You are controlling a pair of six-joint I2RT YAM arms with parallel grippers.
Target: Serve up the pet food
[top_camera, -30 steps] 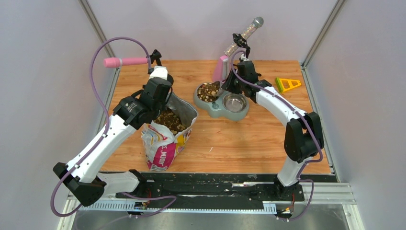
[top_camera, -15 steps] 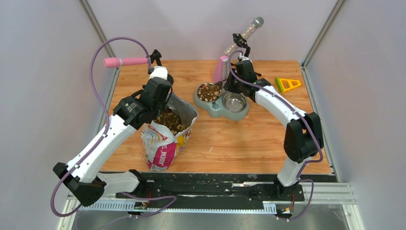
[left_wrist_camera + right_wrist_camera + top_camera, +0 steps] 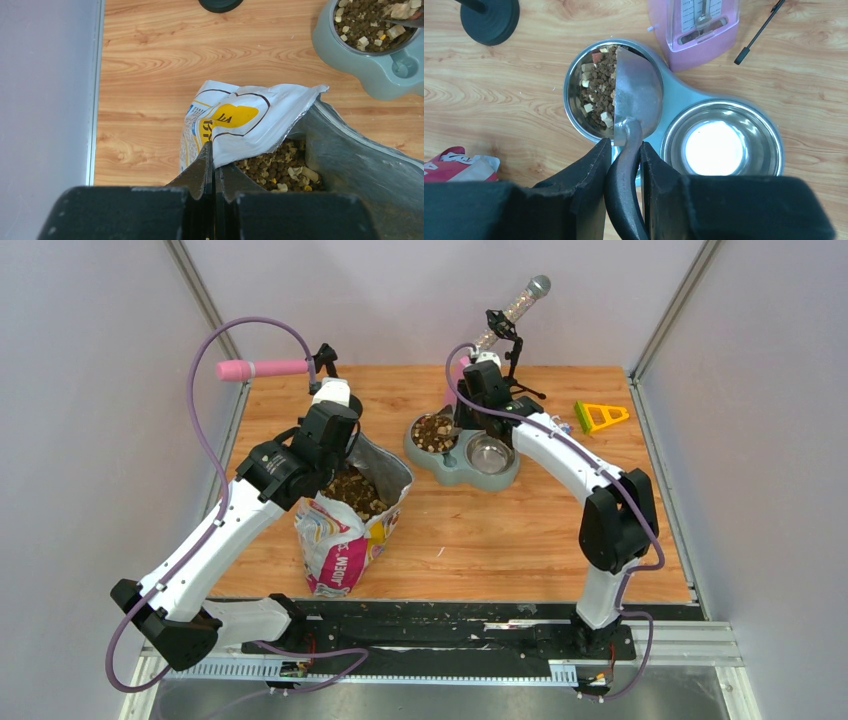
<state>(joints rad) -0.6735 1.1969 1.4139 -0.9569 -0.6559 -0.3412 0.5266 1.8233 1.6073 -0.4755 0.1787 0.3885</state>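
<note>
Brown pet food [image 3: 272, 167] with paler chunks lies in the open printed bag [image 3: 240, 120], which stands at the left [image 3: 345, 540]. My left gripper [image 3: 214, 155] is shut on the bag's upper edge. More pet food [image 3: 599, 85] fills the left bowl [image 3: 432, 432] of the grey-green double feeder [image 3: 455, 468]. My right gripper [image 3: 624, 150] is shut on the dark handle of a metal scoop [image 3: 636, 100]. The scoop is tipped on its side over that bowl's right half, and no food shows in it. The right bowl [image 3: 719, 145] is empty.
A pink dispenser [image 3: 699, 30] stands just behind the feeder, with a black round stand base [image 3: 491, 17] to its left. A clear tube [image 3: 512, 310] slants up at the back. A yellow triangle [image 3: 600, 416] lies at the back right and a pink roller [image 3: 262, 369] at the back left.
My right wrist has turned a little above the feeder, and the scoop has tipped over the left bowl. The left arm and the bag have not moved.
</note>
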